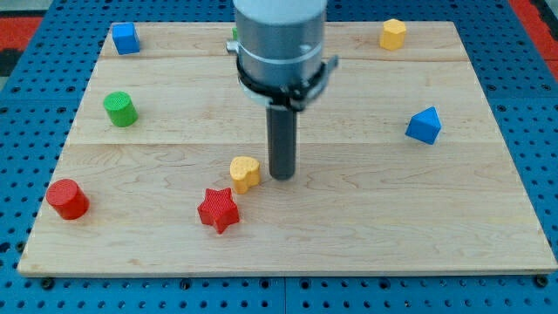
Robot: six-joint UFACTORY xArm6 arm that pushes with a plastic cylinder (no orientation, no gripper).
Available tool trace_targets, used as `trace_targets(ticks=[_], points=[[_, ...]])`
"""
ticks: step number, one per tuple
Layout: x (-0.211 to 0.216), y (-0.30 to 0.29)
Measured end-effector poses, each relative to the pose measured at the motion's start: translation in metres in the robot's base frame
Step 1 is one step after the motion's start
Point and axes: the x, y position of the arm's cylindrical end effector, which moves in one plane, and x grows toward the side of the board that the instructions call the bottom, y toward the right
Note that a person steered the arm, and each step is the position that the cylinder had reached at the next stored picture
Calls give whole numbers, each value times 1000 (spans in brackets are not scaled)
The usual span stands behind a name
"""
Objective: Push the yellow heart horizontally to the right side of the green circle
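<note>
The arm ends in a straight dark rod with no hand, so nothing is being grasped. My tip (282, 177) rests on the table (349, 218) just right of the yellow heart (245, 173), close beside it; whether the two touch cannot be told.

The yellow heart lies near the middle of the table, slightly toward the near edge. The green circle (120, 109) stands well apart from it, far to the left and farther back.

Other blocks on the table:
- The red star (218, 209) lies just nearer than the yellow heart and slightly left of it, close but apart.
- The red cylinder (67, 199) stands at the near left, below the green circle in the view.
- A blue cube (126, 38) sits at the far left corner.
- A yellow block (393, 34), with a faceted shape, sits at the far right.
- A blue block (424, 126) with a peaked top stands at the right side, about mid-depth.
- A small green piece (234, 33) shows at the far edge, mostly hidden behind the arm's grey housing (279, 44); its shape cannot be made out.

The table is a light wooden board lying on a blue perforated base (26, 131).
</note>
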Motion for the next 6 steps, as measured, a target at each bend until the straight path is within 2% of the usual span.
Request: trace_targets(ticks=[1,2,3,5,6], points=[[10,-17],[-19,-77],[-52,-92],[-29,-108],[-55,-127]])
